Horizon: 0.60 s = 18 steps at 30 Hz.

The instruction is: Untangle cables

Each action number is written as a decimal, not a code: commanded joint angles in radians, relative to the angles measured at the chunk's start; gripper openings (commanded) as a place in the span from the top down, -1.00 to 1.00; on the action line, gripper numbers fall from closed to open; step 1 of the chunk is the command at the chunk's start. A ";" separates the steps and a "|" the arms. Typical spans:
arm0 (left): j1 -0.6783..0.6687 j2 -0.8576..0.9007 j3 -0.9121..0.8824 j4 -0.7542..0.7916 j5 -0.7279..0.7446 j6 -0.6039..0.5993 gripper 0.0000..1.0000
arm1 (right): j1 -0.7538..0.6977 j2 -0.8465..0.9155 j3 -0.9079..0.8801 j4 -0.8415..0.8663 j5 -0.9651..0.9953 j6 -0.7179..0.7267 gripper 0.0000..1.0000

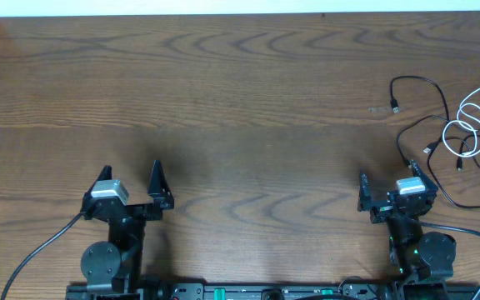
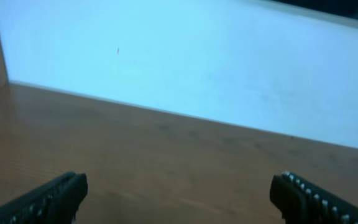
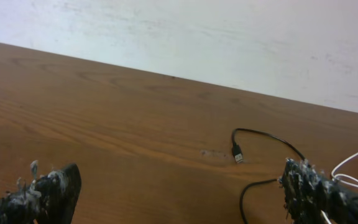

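The cables lie in a loose tangle at the table's right edge. A white cable is coiled in loops, and a thin black cable arcs over it to a small plug. A second black cable loops around the near side. My right gripper stands open just near and left of the tangle, holding nothing. The right wrist view shows the black plug, a black cable bend and a bit of white cable by the right finger. My left gripper is open far to the left, over bare wood.
The wooden table runs wide between the arms. A white wall borders its far edge. Thicker black cords trail from the arm bases at the near edge.
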 commanded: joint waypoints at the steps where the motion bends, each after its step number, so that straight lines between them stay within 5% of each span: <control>1: 0.005 -0.015 -0.067 0.118 0.020 0.119 -0.98 | 0.007 -0.010 -0.001 -0.005 0.000 -0.014 -0.99; 8: 0.005 -0.046 -0.187 0.289 0.058 0.229 -0.98 | 0.007 -0.010 -0.001 -0.005 0.000 -0.014 -0.99; 18: 0.005 -0.048 -0.235 0.215 0.008 0.247 -0.98 | 0.007 -0.010 -0.001 -0.005 0.000 -0.014 -0.99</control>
